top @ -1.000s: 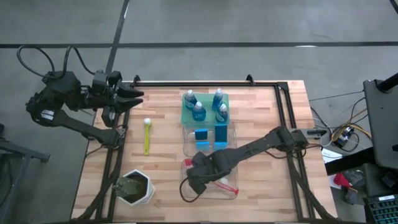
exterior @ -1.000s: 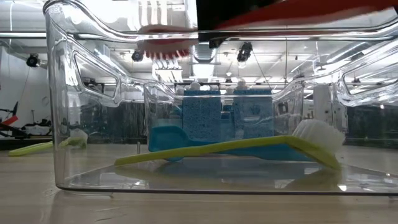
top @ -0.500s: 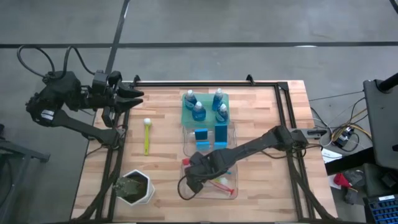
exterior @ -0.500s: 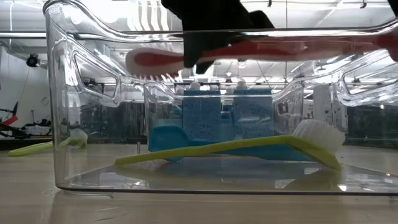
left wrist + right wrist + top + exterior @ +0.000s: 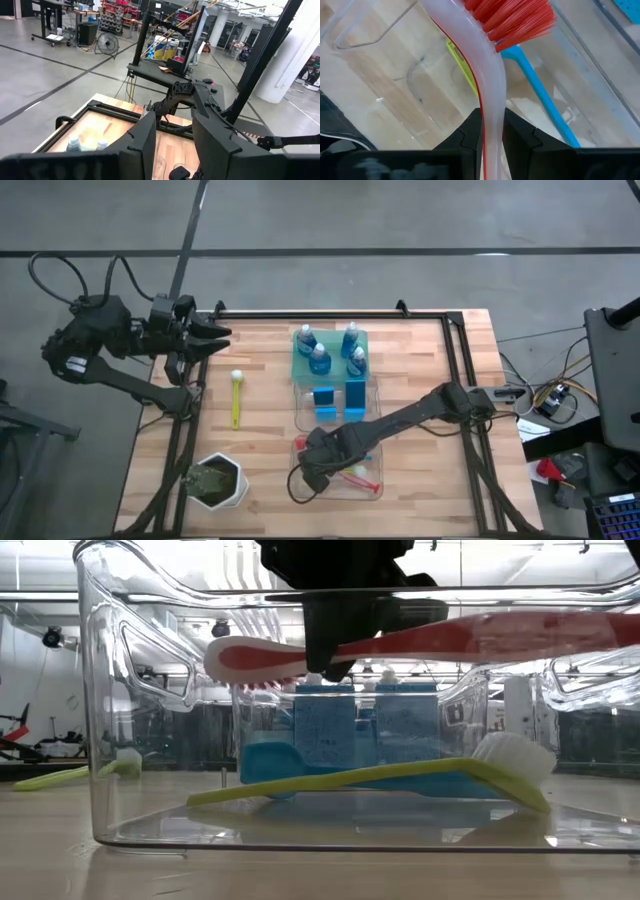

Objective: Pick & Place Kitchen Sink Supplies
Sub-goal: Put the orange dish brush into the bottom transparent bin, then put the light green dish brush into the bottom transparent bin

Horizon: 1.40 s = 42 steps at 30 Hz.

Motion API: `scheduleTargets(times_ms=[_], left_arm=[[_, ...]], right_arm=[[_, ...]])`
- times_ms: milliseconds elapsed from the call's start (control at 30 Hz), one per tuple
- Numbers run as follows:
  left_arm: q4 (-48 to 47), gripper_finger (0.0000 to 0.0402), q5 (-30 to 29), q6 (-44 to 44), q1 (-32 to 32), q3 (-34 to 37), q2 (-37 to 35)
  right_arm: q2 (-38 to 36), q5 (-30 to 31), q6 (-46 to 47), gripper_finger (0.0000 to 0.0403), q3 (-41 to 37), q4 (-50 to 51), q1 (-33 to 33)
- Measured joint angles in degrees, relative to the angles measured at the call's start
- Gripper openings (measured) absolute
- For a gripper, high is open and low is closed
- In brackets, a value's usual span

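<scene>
We held the red brush [image 5: 420,640] in our right gripper's [image 5: 318,463] fingers above the clear bin [image 5: 100,740]; yellow-green brush [image 5: 370,780] and blue brush [image 5: 540,100] lay beneath; left gripper [image 5: 205,337] waited at ten o'clock, fingers parted.

Light wood plank worktop [image 5: 260,405] with black metal frame rails [image 5: 330,313] along the edges. Grey concrete floor [image 5: 330,220] crossed by dark lines. Left wrist view: large workshop hall, white column [image 5: 287,55], black post [image 5: 260,55], floor fan [image 5: 106,44], loaded carts and shelves at the far side. Low view: ceiling strip lights [image 5: 130,598], dim room behind.
</scene>
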<state>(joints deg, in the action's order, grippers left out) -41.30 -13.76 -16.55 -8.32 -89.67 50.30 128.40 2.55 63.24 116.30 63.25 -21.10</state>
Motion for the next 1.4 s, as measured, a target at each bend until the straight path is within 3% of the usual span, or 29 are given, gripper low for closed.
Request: scheduleTargets(times_ms=[633,1067,1233,1400], left_arm=[[0.0,0.0122,0.0,0.1,0.0,0.0,0.0],[-1.3,0.0122,0.0,0.1,0.0,0.0,0.0],[-6.0,0.0122,0.0,-1.8,0.0,0.0,0.0],[-12.9,0.0122,0.0,-4.1,0.0,0.0,0.6]], right_arm=[[0.0,-2.6,-0.4,0.0083,-2.4,-2.9,0.0],[-0.8,-3.9,0.3,0.0138,-1.8,-4.4,0.0],[-1.9,0.3,-1.1,0.0146,1.8,-5.0,0.0],[-2.5,8.3,-3.3,0.0139,6.1,-4.9,0.2]])
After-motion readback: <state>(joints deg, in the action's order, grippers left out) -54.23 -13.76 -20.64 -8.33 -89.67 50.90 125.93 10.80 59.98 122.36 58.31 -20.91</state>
